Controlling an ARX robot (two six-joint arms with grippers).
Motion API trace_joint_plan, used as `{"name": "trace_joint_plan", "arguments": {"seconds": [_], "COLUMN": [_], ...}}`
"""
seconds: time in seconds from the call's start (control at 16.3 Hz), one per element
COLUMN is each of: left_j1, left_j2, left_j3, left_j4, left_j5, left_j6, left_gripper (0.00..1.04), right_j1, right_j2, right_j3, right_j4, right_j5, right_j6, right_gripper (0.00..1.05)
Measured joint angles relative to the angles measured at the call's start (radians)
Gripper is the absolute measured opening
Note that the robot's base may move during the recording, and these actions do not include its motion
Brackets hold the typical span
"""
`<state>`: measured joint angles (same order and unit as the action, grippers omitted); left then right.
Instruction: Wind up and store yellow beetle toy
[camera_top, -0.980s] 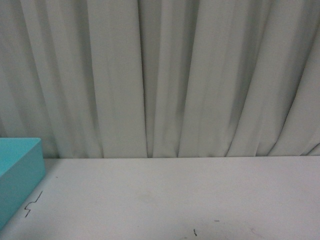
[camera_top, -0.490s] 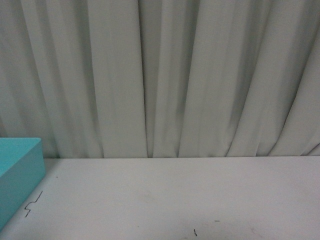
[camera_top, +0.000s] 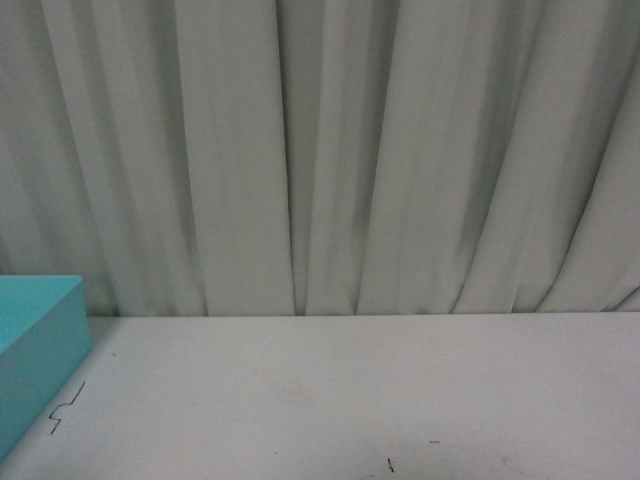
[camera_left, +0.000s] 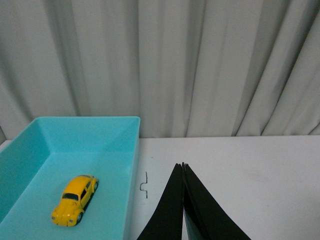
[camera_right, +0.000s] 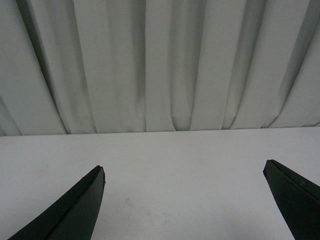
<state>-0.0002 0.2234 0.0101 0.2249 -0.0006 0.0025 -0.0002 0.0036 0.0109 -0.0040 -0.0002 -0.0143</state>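
Observation:
The yellow beetle toy (camera_left: 74, 199) lies inside a turquoise bin (camera_left: 127, 150) in the left wrist view, on the bin's floor. My left gripper (camera_left: 182, 166) is shut and empty, over the white table beside the bin's wall, apart from the toy. My right gripper (camera_right: 184, 170) is open wide and empty, over bare white table. In the front view only a corner of the turquoise bin (camera_top: 40, 340) shows at the left; neither gripper nor the toy shows there.
A white table (camera_top: 350, 390) runs to a pale pleated curtain (camera_top: 330, 150) at the back. A small dark squiggle mark (camera_left: 144, 184) lies on the table beside the bin; it also shows in the front view (camera_top: 66, 408).

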Motion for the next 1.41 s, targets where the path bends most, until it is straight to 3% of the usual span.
{"name": "trace_joint_plan", "arguments": {"seconds": [0.24, 0.37, 0.86, 0.98, 1.35, 1.41], "left_j1": [0.0, 0.0, 0.0, 0.0, 0.0, 0.0], "left_j2": [-0.039, -0.17, -0.221, -0.221, -0.221, -0.221], "left_j3": [0.0, 0.0, 0.0, 0.0, 0.0, 0.0], "left_j4": [-0.042, -0.227, -0.229, -0.229, -0.229, -0.229], "left_j5": [0.0, 0.003, 0.0, 0.0, 0.0, 0.0], "left_j6": [0.0, 0.0, -0.002, -0.002, -0.002, -0.001], "left_gripper": [0.02, 0.02, 0.03, 0.26, 0.78, 0.91], "right_j1": [0.0, 0.0, 0.0, 0.0, 0.0, 0.0], "right_j2": [0.0, 0.0, 0.0, 0.0, 0.0, 0.0], "right_j3": [0.0, 0.0, 0.0, 0.0, 0.0, 0.0], "right_j4": [0.0, 0.0, 0.0, 0.0, 0.0, 0.0], "right_j5": [0.0, 0.001, 0.001, 0.001, 0.001, 0.001], "right_j6": [0.0, 0.0, 0.0, 0.0, 0.0, 0.0], "right_gripper": [0.98, 0.98, 0.98, 0.98, 0.98, 0.98]}}
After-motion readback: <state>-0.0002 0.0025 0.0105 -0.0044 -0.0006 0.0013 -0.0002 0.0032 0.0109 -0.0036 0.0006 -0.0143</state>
